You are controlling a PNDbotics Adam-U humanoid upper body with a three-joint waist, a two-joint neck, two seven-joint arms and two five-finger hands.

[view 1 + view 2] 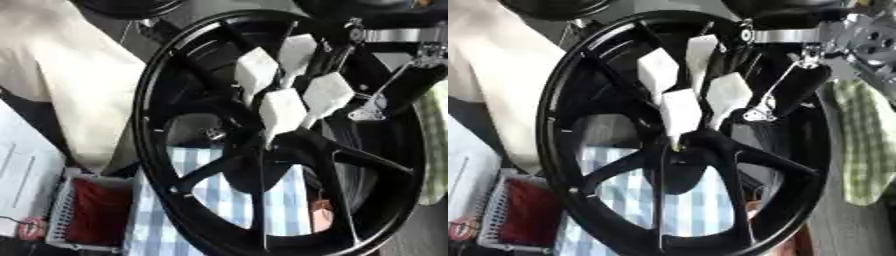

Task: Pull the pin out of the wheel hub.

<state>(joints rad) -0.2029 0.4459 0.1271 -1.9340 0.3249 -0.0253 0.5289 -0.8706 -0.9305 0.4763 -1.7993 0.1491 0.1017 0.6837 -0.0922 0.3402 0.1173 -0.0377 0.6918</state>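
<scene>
A large black wheel (289, 135) fills most of both views, standing on edge with its spokes running out from the hub (682, 155) near the middle. Behind it, low down, a blue and white checked cloth (236, 200) shows between the spokes, covering the worktop. To the left hangs a broad cream-coloured cloth (61, 75), and below that sits a white mesh basket (61, 210) with something dark red inside. At the right edge a green and white checked cloth (864, 145) hangs down.

The right robot hand (689, 85) comes in from the upper right, its black and silver arm crossing the rim. Its black and silver fingers point down into the wheel, to the right of four white blocks gathered together towards the hub, the lowest one reaching the hub's centre. At its tip there is a small pale spot (677, 146) at the hub; whether this is the pin cannot be told.
</scene>
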